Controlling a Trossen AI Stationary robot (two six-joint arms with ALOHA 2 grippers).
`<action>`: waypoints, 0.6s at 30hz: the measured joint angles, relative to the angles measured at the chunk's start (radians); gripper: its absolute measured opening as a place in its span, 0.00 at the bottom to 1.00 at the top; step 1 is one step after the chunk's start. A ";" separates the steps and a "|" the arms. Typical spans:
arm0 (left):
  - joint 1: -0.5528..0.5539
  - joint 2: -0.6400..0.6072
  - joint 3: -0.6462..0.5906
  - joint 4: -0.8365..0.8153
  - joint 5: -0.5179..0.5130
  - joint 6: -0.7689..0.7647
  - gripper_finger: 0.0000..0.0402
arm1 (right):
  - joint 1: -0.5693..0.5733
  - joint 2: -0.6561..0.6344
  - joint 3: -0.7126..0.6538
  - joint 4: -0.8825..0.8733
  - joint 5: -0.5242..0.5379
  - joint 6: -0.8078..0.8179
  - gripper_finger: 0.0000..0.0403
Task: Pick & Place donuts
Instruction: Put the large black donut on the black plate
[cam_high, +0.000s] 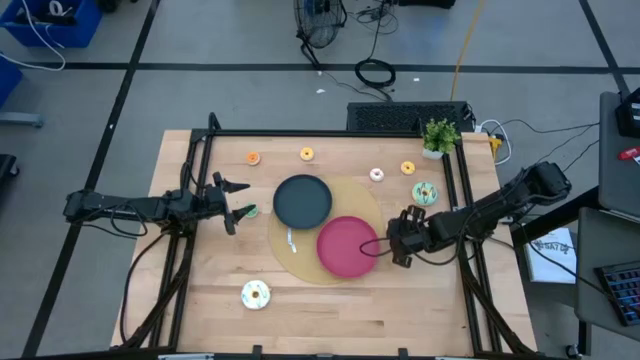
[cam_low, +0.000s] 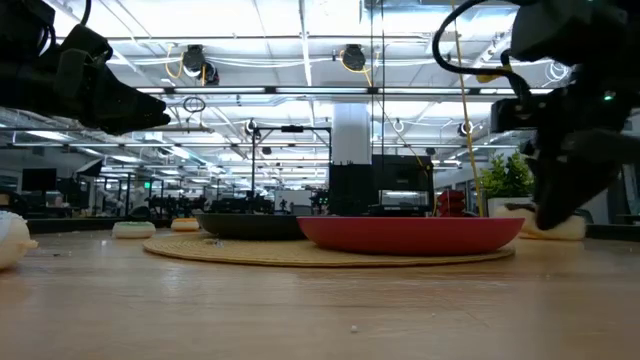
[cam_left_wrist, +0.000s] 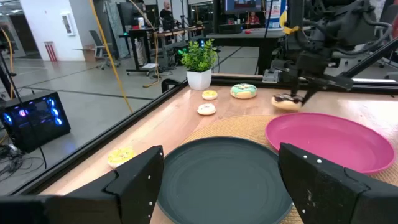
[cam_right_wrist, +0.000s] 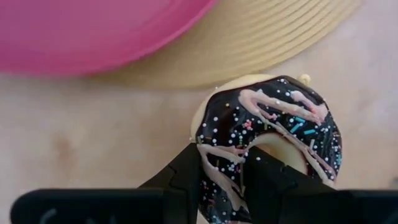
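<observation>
A: Where is the right gripper (cam_high: 398, 243)?

B: Just beside the pink plate (cam_high: 347, 246), at its edge away from the black plate (cam_high: 302, 200). Its fingers (cam_right_wrist: 186, 177) are closed on a chocolate-iced donut (cam_right_wrist: 268, 140) with pink drizzle and sprinkles, held over the bench (cam_high: 330, 310) just off the woven mat (cam_right_wrist: 261, 46).

A: And the left gripper (cam_high: 237, 198)?

B: Beside the black plate, on the side away from the pink plate, fingers (cam_left_wrist: 134, 183) spread wide, holding nothing.

A: Other donuts?

B: A green-iced one (cam_high: 425, 192), a yellow one (cam_high: 407, 168) and a pale one (cam_high: 377, 175) lie near the potted plant (cam_high: 439, 136).
</observation>
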 joint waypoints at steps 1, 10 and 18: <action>0.000 0.000 0.000 0.000 0.000 0.000 0.77 | -0.010 0.000 0.000 0.013 0.030 -0.011 0.22; 0.000 0.000 0.000 0.000 0.000 0.000 0.77 | -0.087 0.000 0.000 0.286 0.270 -0.266 0.22; 0.000 0.000 0.000 0.000 0.000 0.000 0.77 | -0.168 0.000 0.000 0.686 0.302 -0.555 0.22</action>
